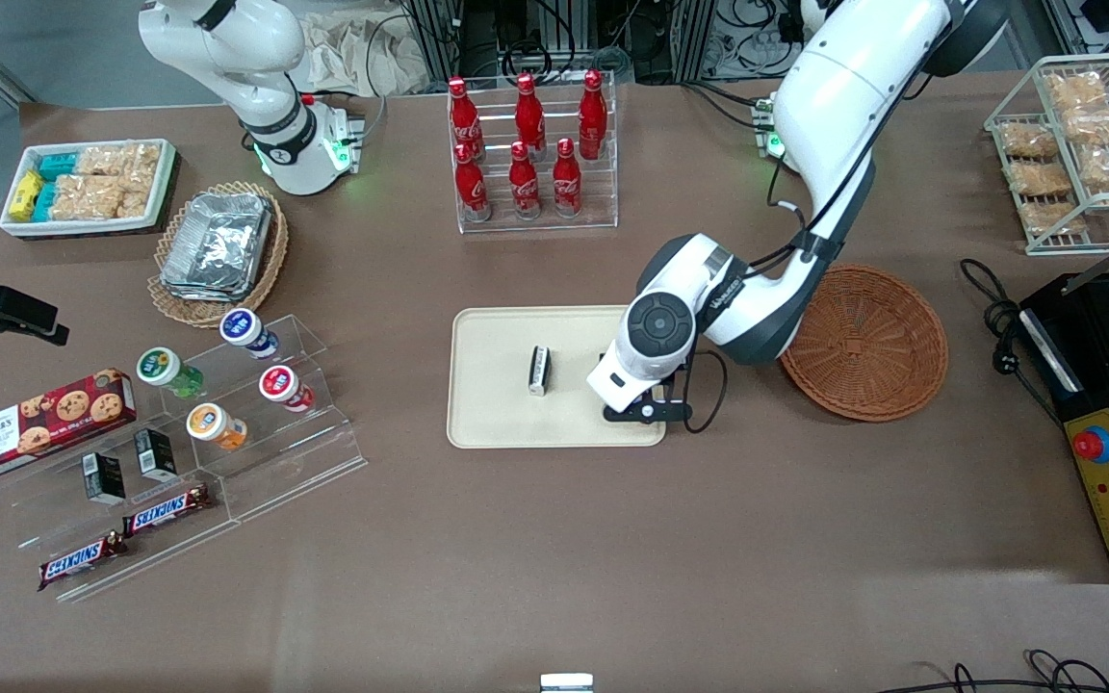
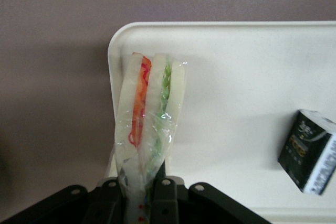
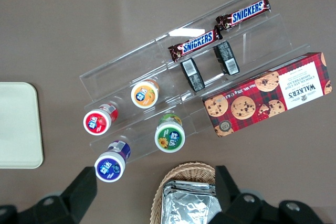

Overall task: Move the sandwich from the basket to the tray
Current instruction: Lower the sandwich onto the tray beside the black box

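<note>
My left gripper point(image 2: 144, 192) is shut on the wrapped sandwich point(image 2: 149, 108), a pale bread wedge with orange-red and green filling. It holds the sandwich over a corner of the beige tray point(image 2: 247, 77). In the front view the gripper point(image 1: 646, 409) hangs over the end of the tray point(image 1: 497, 404) nearest the reddish-brown wicker basket point(image 1: 867, 342), and the wrist hides the sandwich. The basket shows nothing inside.
A small black-and-white packet point(image 1: 539, 371) lies on the tray near its middle; it also shows in the left wrist view point(image 2: 310, 150). A rack of red bottles point(image 1: 530, 154) stands farther from the front camera than the tray. A black appliance point(image 1: 1108, 404) stands at the working arm's end of the table.
</note>
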You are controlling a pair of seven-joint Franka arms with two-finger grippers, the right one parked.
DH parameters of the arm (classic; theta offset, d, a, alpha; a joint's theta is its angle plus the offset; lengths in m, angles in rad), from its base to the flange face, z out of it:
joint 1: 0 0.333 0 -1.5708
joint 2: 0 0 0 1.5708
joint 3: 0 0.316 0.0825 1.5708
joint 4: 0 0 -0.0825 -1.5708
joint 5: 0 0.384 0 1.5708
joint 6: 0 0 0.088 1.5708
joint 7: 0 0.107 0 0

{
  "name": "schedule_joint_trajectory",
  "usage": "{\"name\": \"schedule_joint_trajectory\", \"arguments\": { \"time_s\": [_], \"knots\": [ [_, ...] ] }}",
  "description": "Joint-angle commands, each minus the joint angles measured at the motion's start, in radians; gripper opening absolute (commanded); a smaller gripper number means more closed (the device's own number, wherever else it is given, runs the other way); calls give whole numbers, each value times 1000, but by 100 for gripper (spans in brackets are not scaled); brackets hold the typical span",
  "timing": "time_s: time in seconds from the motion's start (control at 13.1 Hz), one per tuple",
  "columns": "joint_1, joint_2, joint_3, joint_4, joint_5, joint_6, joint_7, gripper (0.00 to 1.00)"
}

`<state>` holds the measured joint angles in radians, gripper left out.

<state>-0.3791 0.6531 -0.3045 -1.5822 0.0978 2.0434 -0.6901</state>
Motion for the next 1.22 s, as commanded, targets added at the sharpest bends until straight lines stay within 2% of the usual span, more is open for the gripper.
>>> {"name": "schedule_joint_trajectory", "arguments": {
  "time_s": [0.0,0.08,0.15,0.23,0.31,0.61,0.92,1.14],
  "knots": [
    [-15,11,8,-15,34,40,-55,12],
    [-23,13,7,-16,43,43,-77,20],
    [-29,17,8,-16,54,49,-97,39],
    [-29,22,8,-16,69,50,-104,75],
    [-30,31,8,-15,89,50,-107,100],
    [-15,8,7,-6,72,89,-121,100],
    [6,-68,10,13,83,83,-170,100],
    [75,-162,12,8,76,66,-202,100]
  ]
}}
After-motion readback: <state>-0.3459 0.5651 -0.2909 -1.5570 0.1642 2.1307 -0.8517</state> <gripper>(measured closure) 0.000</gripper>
